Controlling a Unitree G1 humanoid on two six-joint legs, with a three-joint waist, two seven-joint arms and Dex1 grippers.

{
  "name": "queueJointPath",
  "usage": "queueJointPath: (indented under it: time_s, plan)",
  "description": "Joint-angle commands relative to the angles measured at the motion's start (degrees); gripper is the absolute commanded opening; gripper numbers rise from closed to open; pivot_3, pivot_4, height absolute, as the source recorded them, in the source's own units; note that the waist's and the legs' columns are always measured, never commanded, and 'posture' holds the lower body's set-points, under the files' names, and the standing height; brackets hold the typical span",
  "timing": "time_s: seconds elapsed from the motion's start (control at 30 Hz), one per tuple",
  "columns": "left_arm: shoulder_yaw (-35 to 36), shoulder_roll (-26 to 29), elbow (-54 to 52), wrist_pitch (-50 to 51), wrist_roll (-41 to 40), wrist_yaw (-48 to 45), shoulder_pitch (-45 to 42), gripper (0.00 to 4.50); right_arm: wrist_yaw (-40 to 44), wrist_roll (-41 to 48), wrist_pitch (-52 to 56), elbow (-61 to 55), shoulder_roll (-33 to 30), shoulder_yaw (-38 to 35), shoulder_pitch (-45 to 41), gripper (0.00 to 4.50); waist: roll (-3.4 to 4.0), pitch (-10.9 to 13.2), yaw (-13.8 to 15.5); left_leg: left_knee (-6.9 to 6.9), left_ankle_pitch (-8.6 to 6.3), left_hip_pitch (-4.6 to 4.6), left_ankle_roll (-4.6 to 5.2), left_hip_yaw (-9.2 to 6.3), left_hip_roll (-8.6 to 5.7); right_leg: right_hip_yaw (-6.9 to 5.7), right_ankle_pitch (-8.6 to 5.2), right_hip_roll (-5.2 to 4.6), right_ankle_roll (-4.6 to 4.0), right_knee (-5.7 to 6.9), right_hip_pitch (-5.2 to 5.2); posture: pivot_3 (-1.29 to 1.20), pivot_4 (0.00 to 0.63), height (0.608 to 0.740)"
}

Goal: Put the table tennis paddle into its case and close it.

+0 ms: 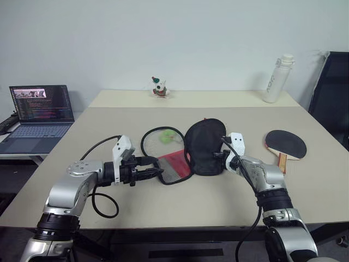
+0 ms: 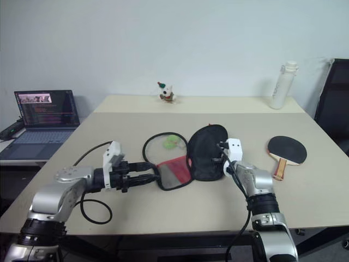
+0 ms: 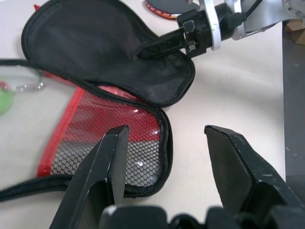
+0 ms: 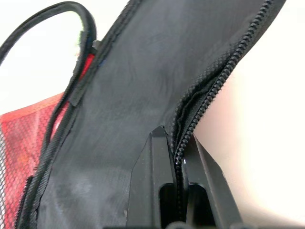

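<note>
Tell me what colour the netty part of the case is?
Red, with black edging: the mesh pocket of the case shows best in the left wrist view.

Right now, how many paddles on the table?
1. The black-faced table tennis paddle with a light wooden handle lies on the beige table, beyond the right gripper, outside the black and red fabric case.

No lettering, label or number can be read anywhere.

case [image 1: 191, 148] mid-table, lying open | table tennis paddle [image 1: 286, 144] on table, right of case, apart
</note>
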Motion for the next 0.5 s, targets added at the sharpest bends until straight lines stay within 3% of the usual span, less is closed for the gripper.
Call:
queueJointPath:
  time_s: [0.03, 0.5]
  plan:
    - [-0.94, 0.25, -0.59, -0.84, -0.73, -1.00, -1.87, 2.75, -1.15, 1.21, 0.86, -1.14, -2.09, -3.37, -1.45, 0.02, 0.00, 0.00, 0.00, 0.00, 0.00, 0.00, 0.00, 0.01, -0.01, 0.01, 0.00, 0.00, 0.00, 0.00, 0.00, 0.00, 0.150, 0.740]
    - [-4.76, -0.88, 3.99, -3.38, 0.05, -3.86, -6.51, 2.75, -5.49, 3.60, 6.94, -8.28, -5.21, -9.87, 3.61, 0.02, 0.01, 0.00, 0.03, 0.00, 0.00, -0.04, 0.00, 0.03, -0.01, 0.02, 0.00, 0.00, 0.00, -0.01, -0.03, 0.00, 0.150, 0.740]
